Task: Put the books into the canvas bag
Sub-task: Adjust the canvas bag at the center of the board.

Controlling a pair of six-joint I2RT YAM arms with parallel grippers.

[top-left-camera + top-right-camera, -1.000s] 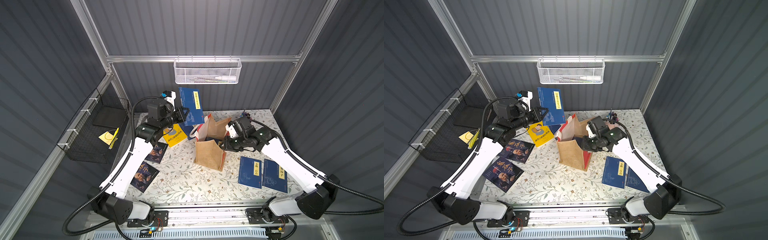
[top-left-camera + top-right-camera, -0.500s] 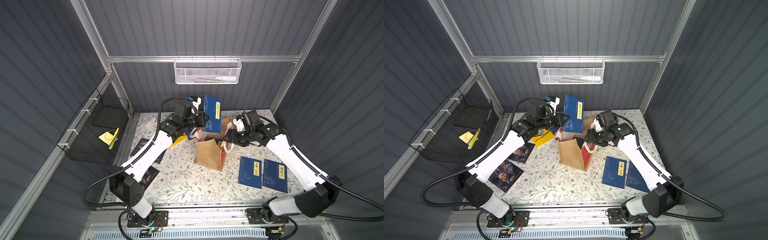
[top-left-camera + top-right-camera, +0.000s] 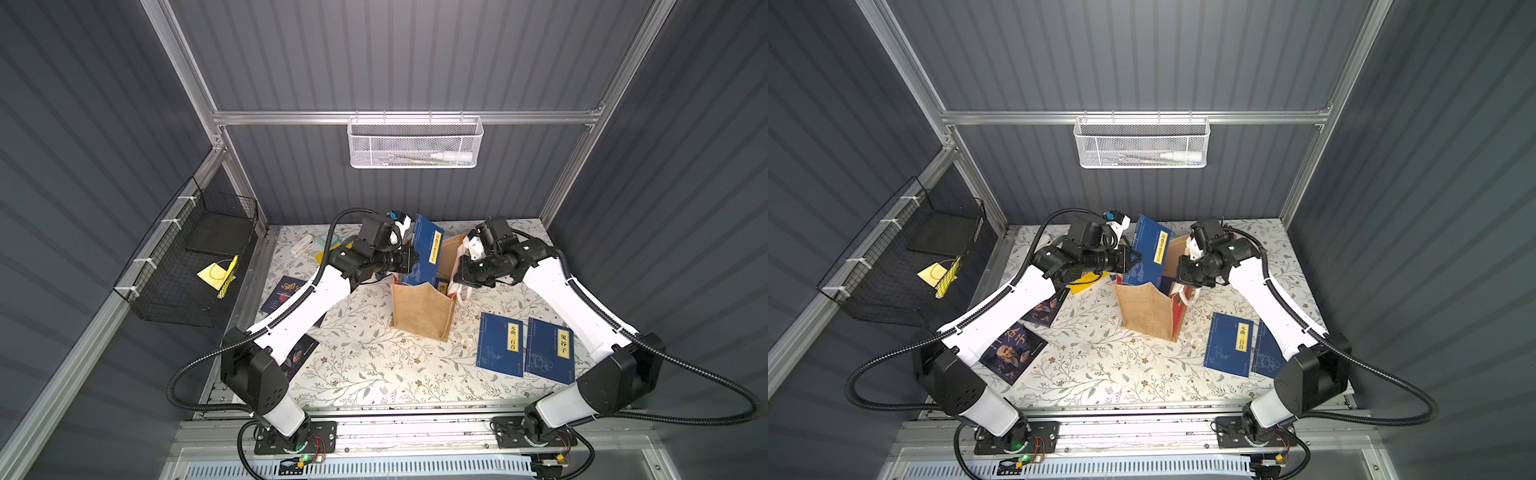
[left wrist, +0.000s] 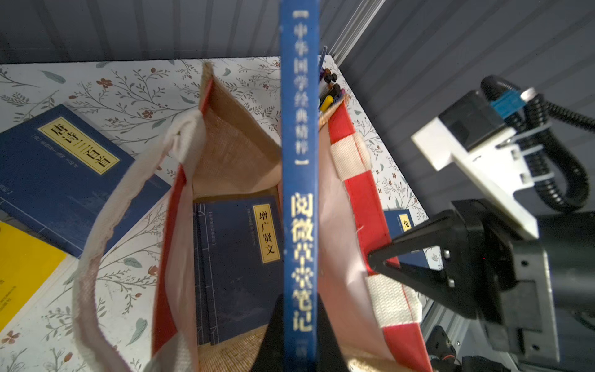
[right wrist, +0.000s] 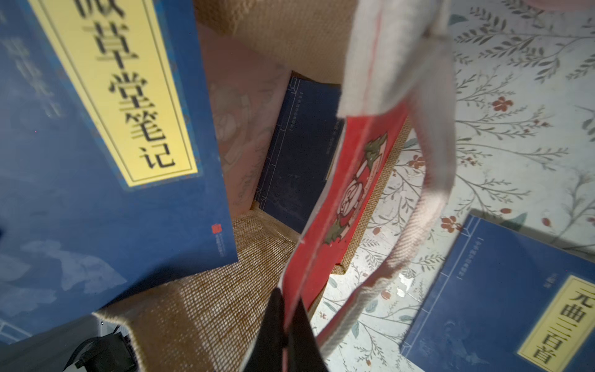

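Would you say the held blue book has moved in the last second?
Yes. Against the white wire basket, the blue book has gone right and down, to the mouth of the canvas bag.

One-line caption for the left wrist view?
Left gripper holds a blue book over the open canvas bag; a second book already lies inside.

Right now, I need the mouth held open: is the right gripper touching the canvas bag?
Touching. In the right wrist view, the right gripper is shut on the red side panel of the canvas bag, at its top edge.
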